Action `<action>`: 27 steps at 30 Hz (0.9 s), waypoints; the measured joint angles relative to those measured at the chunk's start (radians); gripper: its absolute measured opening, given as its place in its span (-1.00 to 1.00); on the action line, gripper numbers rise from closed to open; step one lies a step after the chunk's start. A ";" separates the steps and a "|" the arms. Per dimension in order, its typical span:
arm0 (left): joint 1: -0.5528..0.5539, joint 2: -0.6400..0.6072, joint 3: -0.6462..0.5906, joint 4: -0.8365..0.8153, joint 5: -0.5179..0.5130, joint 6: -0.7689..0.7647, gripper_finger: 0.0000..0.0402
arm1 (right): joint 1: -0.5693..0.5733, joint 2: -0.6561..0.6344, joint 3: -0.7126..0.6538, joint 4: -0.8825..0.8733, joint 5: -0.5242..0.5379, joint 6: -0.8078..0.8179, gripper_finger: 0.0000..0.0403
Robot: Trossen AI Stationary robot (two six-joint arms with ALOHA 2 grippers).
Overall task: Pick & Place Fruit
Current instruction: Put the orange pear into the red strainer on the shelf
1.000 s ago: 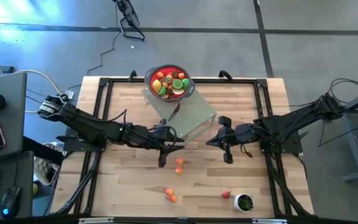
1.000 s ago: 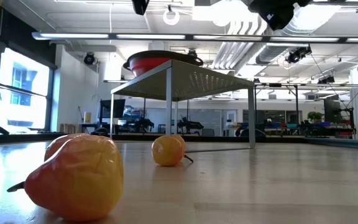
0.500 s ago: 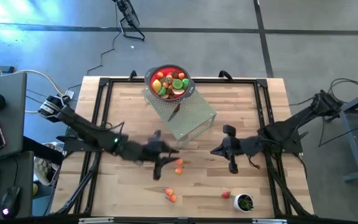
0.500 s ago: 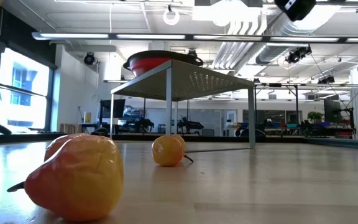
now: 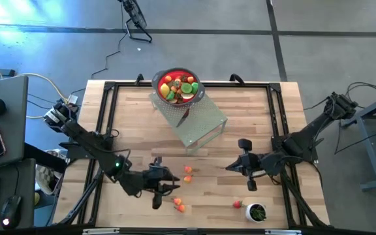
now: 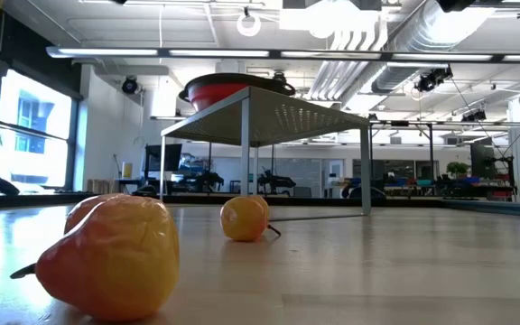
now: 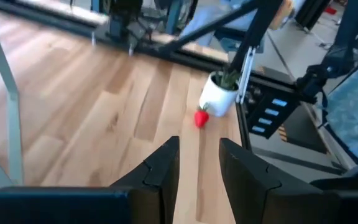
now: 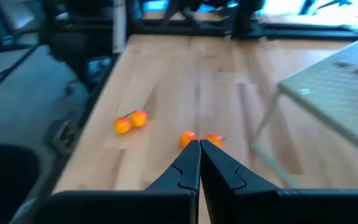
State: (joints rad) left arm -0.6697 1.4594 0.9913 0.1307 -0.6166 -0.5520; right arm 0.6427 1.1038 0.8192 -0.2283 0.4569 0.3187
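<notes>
From above, the red bowl (image 5: 178,87) brims with glossy toy fruit on a perforated metal stand (image 5: 194,121); loose fruit (image 5: 187,172) lies on the wood-plank table (image 5: 136,111), just beside the left pincer (image 5: 156,196). At table height, a smooth, hard-looking pear (image 6: 111,255) looks light and slippery, so gripping across its widest part seems safest. The left wrist view shows that pincer's jaws parted and empty, a strawberry (image 7: 201,118) by the white cup (image 7: 221,94) beyond. The right pincer (image 8: 198,155) is closed on nothing.
</notes>
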 joint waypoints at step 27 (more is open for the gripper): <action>0.002 0.141 0.428 -0.514 -0.090 -0.141 -0.46 | 0.027 0.000 0.000 0.000 0.118 -0.058 -0.99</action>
State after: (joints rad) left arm -0.6681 1.6008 1.4191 -0.3829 -0.7066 -0.6933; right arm 0.6697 1.1038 0.8192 -0.2287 0.5747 0.2611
